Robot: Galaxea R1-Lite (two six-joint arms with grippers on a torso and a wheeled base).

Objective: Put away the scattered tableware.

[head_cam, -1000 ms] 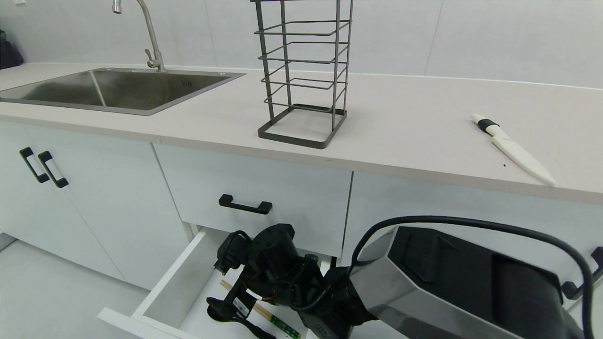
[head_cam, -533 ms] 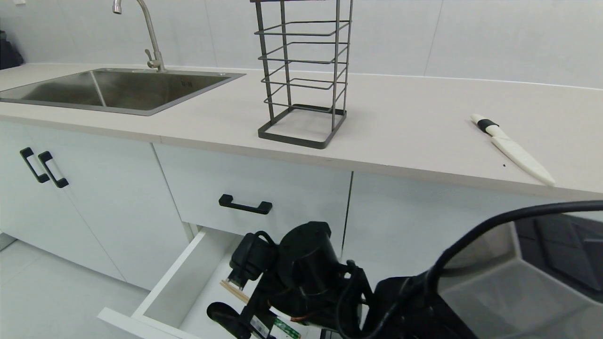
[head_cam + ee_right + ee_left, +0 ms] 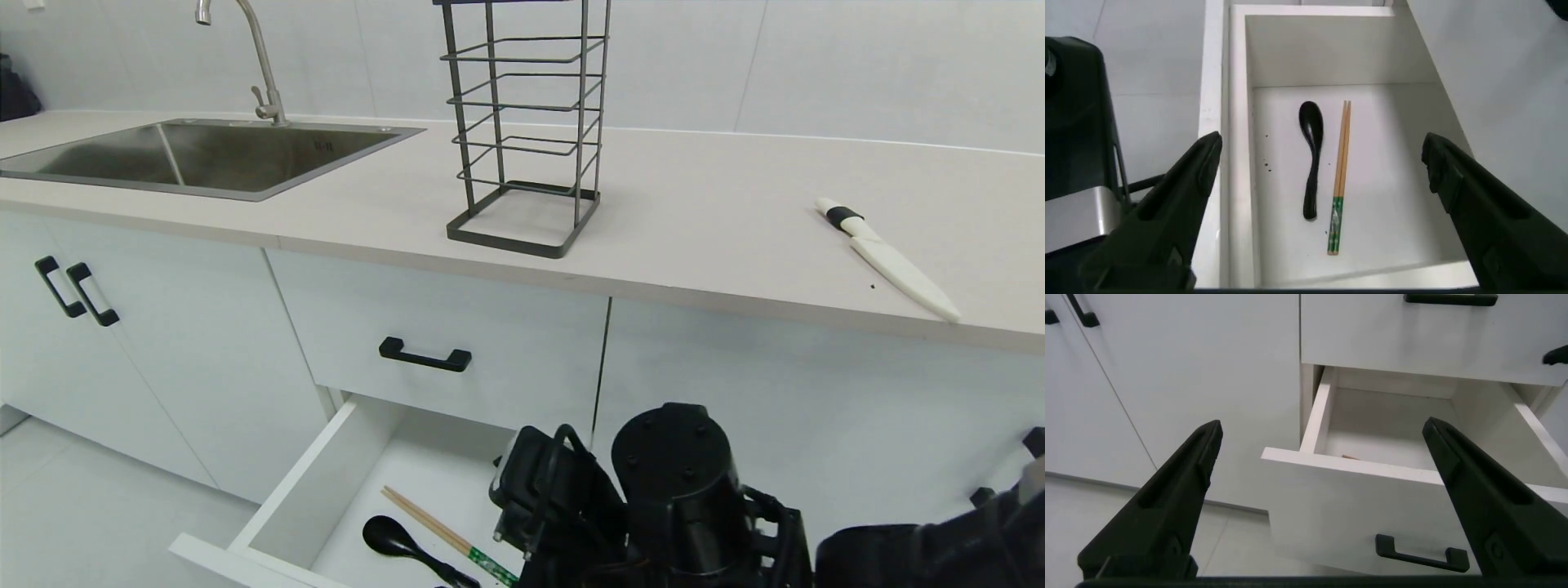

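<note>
Topping white cabinets, bench [image 3: 694, 204] ran along wall. Drawer [image 3: 302, 482] below stood pulled out. Rack [image 3: 522, 237] upright mid-bench. Right hand [image 3: 1321, 143] hung over drawer, spread wide, empty; left hand [image 3: 1321, 425] faced drawer front, likewise spread. Knife [image 3: 890, 261] flat, bench's right, well apart from rack. Chopsticks [image 3: 1337, 188] and spoon [image 3: 1311, 155] side by side on drawer floor.

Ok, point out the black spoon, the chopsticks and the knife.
black spoon [image 3: 1311, 167], right wrist view, mid-handle.
chopsticks [image 3: 1338, 175], right wrist view, middle of the pair.
knife [image 3: 894, 265], head view, on the blade.
</note>
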